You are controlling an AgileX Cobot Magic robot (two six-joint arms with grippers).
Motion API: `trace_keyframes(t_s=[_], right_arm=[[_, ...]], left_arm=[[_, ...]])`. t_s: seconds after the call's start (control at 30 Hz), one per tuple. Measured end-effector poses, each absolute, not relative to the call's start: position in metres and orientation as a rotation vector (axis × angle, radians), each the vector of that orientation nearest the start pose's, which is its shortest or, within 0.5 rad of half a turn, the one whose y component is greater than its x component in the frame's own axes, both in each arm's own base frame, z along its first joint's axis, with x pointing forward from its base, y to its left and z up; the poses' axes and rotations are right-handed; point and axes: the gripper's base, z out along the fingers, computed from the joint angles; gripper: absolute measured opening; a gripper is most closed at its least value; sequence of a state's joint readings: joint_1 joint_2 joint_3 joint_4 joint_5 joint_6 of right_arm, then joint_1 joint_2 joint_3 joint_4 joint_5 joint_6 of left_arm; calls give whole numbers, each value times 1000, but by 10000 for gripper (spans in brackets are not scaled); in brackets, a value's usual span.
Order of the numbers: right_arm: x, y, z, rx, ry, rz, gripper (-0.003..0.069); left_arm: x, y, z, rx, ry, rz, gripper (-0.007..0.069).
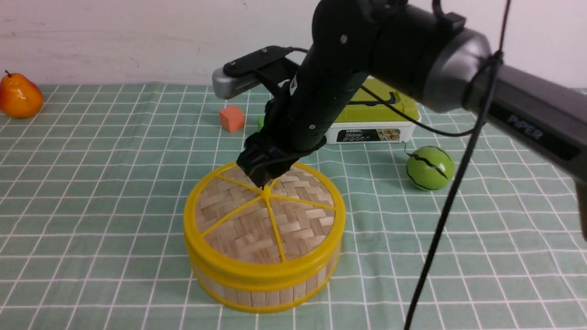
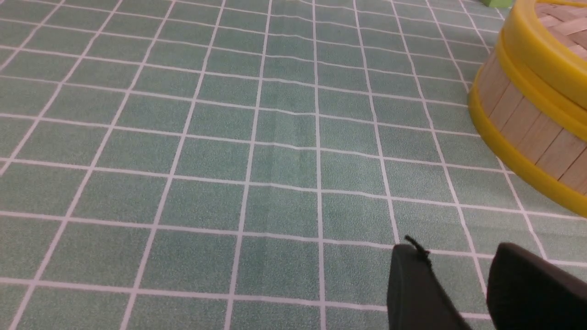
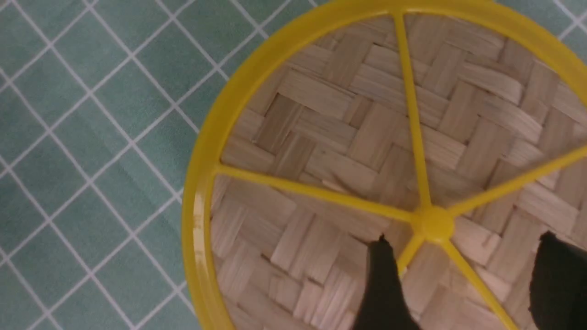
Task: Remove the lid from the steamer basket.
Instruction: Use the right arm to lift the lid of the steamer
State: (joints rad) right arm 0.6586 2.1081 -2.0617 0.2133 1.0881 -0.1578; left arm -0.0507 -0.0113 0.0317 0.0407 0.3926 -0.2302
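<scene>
We found the lid point(image 1: 257, 224) seated flat on the steamer basket point(image 1: 257, 293), its yellow rim resting on the basket's top ring. The basket stood near the middle of the green checked tablecloth point(image 1: 91, 206).

The right gripper point(image 1: 263, 183) pointed down over the centre of the lid, right above the knob point(image 1: 265, 193) where the five spokes met. In the right wrist view its two dark fingers point(image 3: 383, 284) stood well apart and held nothing. One lay to either side of a spoke, and the knob point(image 3: 431, 223) sat just beyond their tips. Woven bamboo showed in the gap between them. We could not tell whether the tips touched the lid or hung just clear of it.

The left gripper point(image 2: 472, 293) appeared only in its own wrist view. It was low over bare cloth, beside the basket wall point(image 2: 527, 133) but apart from it. Its jaws were parted, with cloth showing between them, and they were empty.

Farther back on the cloth we saw an orange pear point(image 1: 19, 96) at the far left and a small orange-red cube point(image 1: 231, 118). A white box with a green lid point(image 1: 373, 117) sat partly behind the right arm. A green striped ball point(image 1: 430, 167) lay to the right of the basket, well apart from it.
</scene>
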Motion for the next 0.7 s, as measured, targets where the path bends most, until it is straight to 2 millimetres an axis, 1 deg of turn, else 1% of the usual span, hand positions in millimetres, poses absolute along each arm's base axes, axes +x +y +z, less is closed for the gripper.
trace_keyframes(t_s=[0.07, 0.13, 0.27, 0.3, 0.33, 0.43, 0.47, 0.5, 0.57, 0.63, 0.7], right_arm=[[369, 307, 289, -992, 2467, 444, 393], [374, 310, 277, -992, 2477, 435, 376], [378, 312, 267, -989, 2481, 431, 342], [379, 313, 263, -989, 2485, 429, 316], [379, 313, 263, -989, 2485, 429, 316], [380, 314, 260, -994, 2491, 426, 239], [380, 314, 260, -995, 2493, 427, 202], [380, 314, 260, -995, 2493, 427, 189], [379, 314, 260, -997, 2496, 426, 115], [379, 314, 261, -998, 2494, 428, 78], [378, 313, 264, -997, 2489, 428, 79]], left_arm=[[52, -1, 168, -145, 1894, -151, 239], [52, -1, 168, -145, 1894, -151, 239], [52, -1, 168, -145, 1894, -151, 239], [52, -1, 168, -145, 1894, -151, 239], [52, -1, 168, -145, 1894, -151, 239], [52, -1, 168, -145, 1894, -151, 239], [52, -1, 168, -145, 1894, -151, 239], [52, -1, 168, -145, 1894, -151, 239], [52, -1, 168, -145, 1894, -151, 239], [52, -1, 168, -145, 1894, -151, 239], [52, -1, 168, -145, 1894, -151, 239]])
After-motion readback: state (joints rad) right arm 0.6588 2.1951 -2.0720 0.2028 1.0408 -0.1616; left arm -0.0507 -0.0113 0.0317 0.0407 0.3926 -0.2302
